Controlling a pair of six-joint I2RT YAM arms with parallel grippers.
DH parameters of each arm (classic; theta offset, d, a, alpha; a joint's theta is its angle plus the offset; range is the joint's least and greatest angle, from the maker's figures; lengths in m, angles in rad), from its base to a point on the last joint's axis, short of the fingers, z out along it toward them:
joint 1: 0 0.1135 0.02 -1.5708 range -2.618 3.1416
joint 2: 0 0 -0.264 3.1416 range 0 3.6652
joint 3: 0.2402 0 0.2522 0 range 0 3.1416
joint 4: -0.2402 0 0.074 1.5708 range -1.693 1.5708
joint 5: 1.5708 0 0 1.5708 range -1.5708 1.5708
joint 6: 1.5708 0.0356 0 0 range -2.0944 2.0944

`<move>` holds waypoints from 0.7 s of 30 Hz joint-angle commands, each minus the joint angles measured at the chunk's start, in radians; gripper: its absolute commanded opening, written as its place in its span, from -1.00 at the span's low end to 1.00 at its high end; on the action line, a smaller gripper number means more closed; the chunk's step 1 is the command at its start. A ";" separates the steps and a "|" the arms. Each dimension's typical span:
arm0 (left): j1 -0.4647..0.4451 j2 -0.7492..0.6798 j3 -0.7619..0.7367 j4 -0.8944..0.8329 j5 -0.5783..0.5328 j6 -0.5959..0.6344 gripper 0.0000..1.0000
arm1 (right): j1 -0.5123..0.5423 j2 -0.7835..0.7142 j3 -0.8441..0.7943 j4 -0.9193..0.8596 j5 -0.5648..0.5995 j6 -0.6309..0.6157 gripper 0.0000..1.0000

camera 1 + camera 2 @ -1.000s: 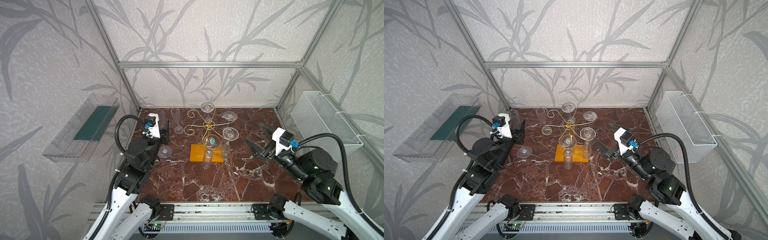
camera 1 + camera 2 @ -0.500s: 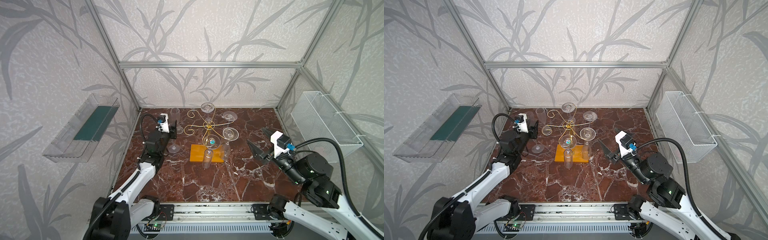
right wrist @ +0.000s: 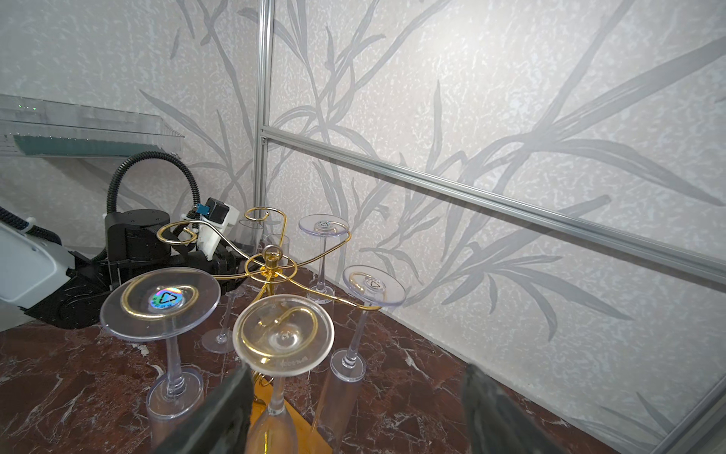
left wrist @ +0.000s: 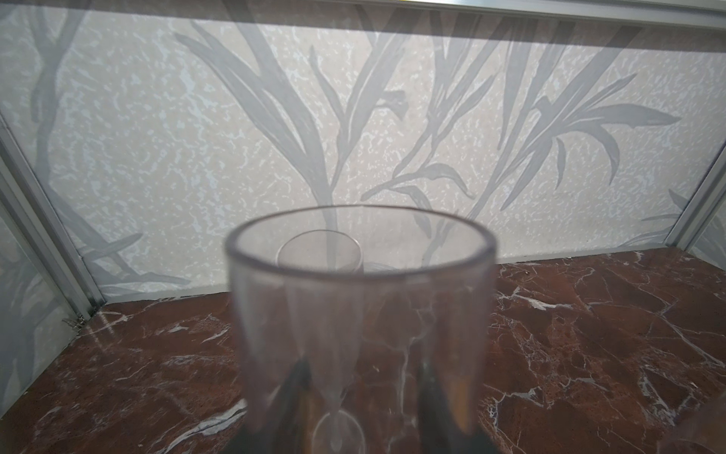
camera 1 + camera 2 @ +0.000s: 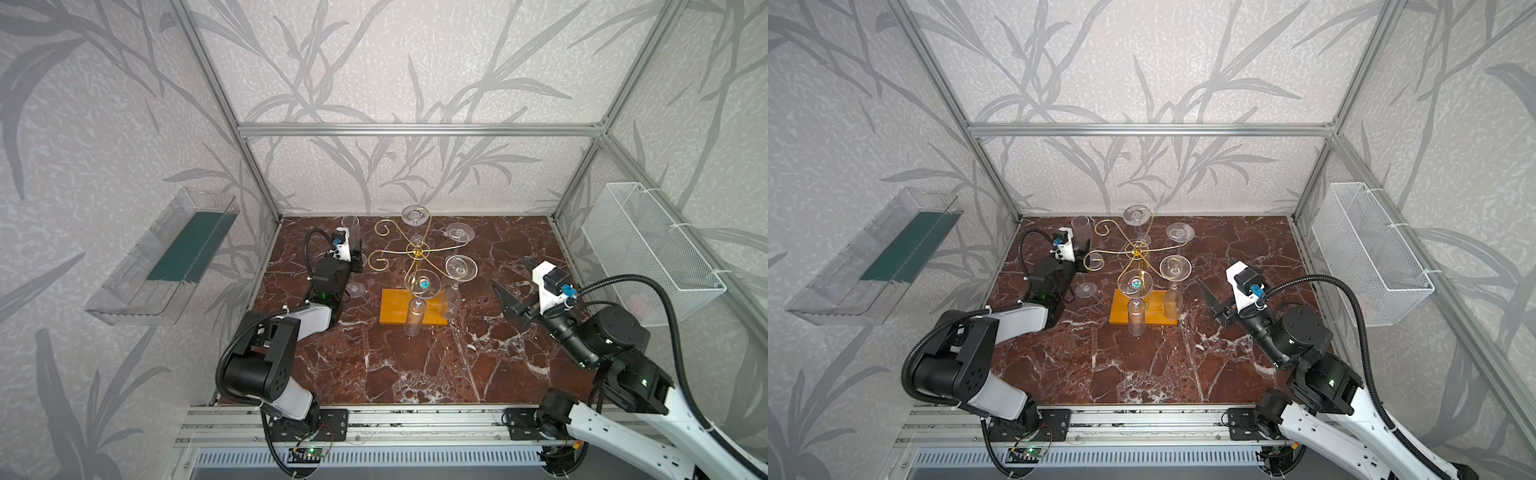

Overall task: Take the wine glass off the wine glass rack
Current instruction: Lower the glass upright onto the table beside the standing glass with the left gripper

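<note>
Left jaws pinching wine glass [image 4: 359, 298], carried farther back; right jaws spread, shifted slightly left beside rack [image 5: 395, 303].

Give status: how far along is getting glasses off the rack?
Done: two rack arms are bare, and one glass stands on the table at the back left.
In hand: the left gripper grips a second glass, upright, not yet released.
Left: four glasses hang on the rack. The right gripper is open, aimed at the nearest one.
</note>
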 commanded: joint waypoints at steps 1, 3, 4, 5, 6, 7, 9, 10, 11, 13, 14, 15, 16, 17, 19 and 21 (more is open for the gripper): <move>0.002 0.033 0.036 0.165 -0.047 0.020 -0.22 | -0.001 -0.002 -0.006 0.003 0.027 -0.007 0.63; 0.002 0.057 0.040 0.183 -0.068 0.026 -0.22 | -0.006 0.006 -0.006 0.004 0.027 -0.008 0.64; 0.002 0.069 0.042 0.190 -0.072 0.029 -0.22 | -0.007 0.011 -0.005 0.004 0.026 -0.009 0.64; 0.002 0.081 0.046 0.200 -0.076 0.030 -0.22 | -0.010 0.015 -0.005 0.004 0.024 -0.009 0.64; 0.002 0.092 0.049 0.208 -0.079 0.030 -0.22 | -0.012 0.020 -0.005 0.006 0.023 -0.009 0.64; 0.002 0.102 0.053 0.215 -0.081 0.030 -0.22 | -0.015 0.024 -0.004 0.007 0.022 -0.010 0.64; 0.002 0.123 0.063 0.225 -0.083 0.028 -0.22 | -0.021 0.034 -0.002 0.008 0.015 -0.010 0.64; 0.002 0.132 0.068 0.230 -0.086 0.028 -0.22 | -0.024 0.037 -0.001 0.008 0.014 -0.008 0.64; 0.001 0.141 0.073 0.238 -0.092 0.028 -0.22 | -0.026 0.039 -0.001 0.009 0.011 -0.007 0.64; 0.001 0.156 0.080 0.249 -0.098 0.023 -0.22 | -0.031 0.042 -0.001 0.011 0.008 -0.008 0.65; 0.000 0.165 0.083 0.253 -0.097 0.022 -0.22 | -0.035 0.045 -0.002 0.011 0.007 -0.007 0.65; 0.000 0.172 0.086 0.254 -0.096 0.017 -0.22 | -0.038 0.047 -0.002 0.010 0.005 -0.004 0.65; 0.000 0.177 0.088 0.258 -0.095 0.016 -0.22 | -0.042 0.048 -0.002 0.011 0.002 -0.002 0.65; -0.002 0.186 0.089 0.262 -0.096 0.015 -0.22 | -0.045 0.049 -0.002 0.011 -0.002 -0.002 0.65; -0.003 0.197 0.091 0.265 -0.099 0.016 -0.22 | -0.053 0.051 -0.004 0.012 -0.009 0.002 0.65; -0.004 0.208 0.091 0.271 -0.102 0.016 -0.22 | -0.062 0.055 -0.003 0.012 -0.019 0.009 0.65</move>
